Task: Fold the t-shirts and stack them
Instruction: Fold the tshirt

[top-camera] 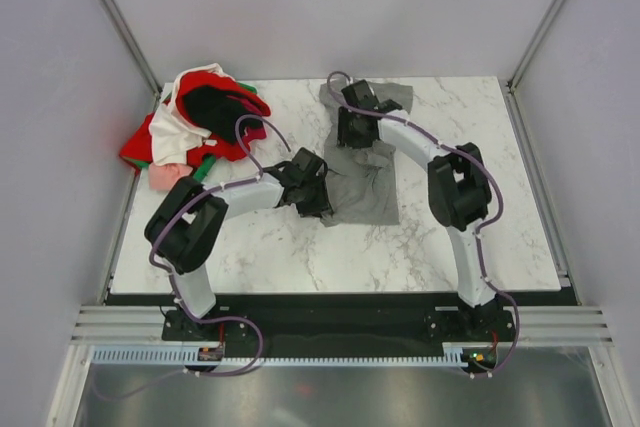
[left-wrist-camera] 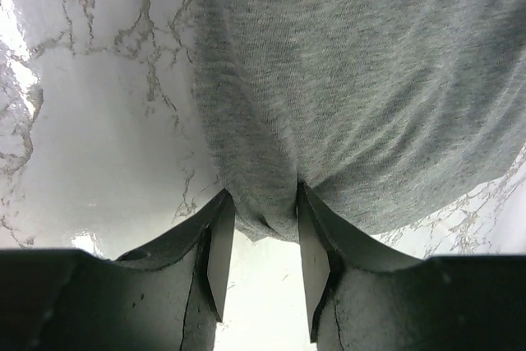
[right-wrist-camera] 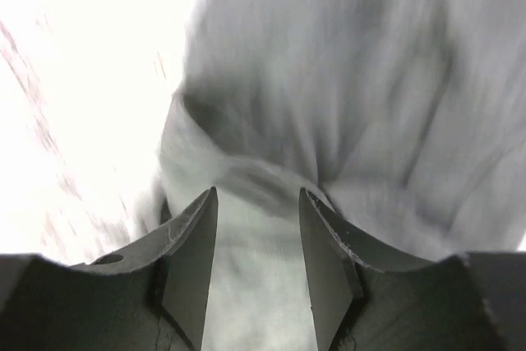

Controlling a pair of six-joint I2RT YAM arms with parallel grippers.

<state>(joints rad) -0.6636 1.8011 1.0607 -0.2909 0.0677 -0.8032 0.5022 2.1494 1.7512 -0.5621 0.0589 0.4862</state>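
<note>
My left tool [left-wrist-camera: 261, 196]: pinching the heather-grey t-shirt [left-wrist-camera: 353, 80] by its edge.
My right tool [right-wrist-camera: 256, 196]: astride grey cloth; I cannot tell its grip.
Far-left tabletop [top-camera: 300, 247]: heaped t-shirts [top-camera: 195, 122].

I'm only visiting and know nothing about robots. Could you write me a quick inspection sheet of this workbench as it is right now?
Surface: white marble-pattern tabletop, glossy.
Job's things: grey t-shirt lies rumpled mid-table, not yet folded; a heap of t-shirts in red, white, black, pink and green sits unfolded at the far left corner.
Clutter: nothing seen.
Grippers: left gripper pinches a bunched edge of the grey t-shirt; right gripper straddles another bunch of it, but the view is blurred and the grip unclear.
Cables: purple cables loop along both arms.
Surroundings: plain pale walls, metal frame posts.
</note>
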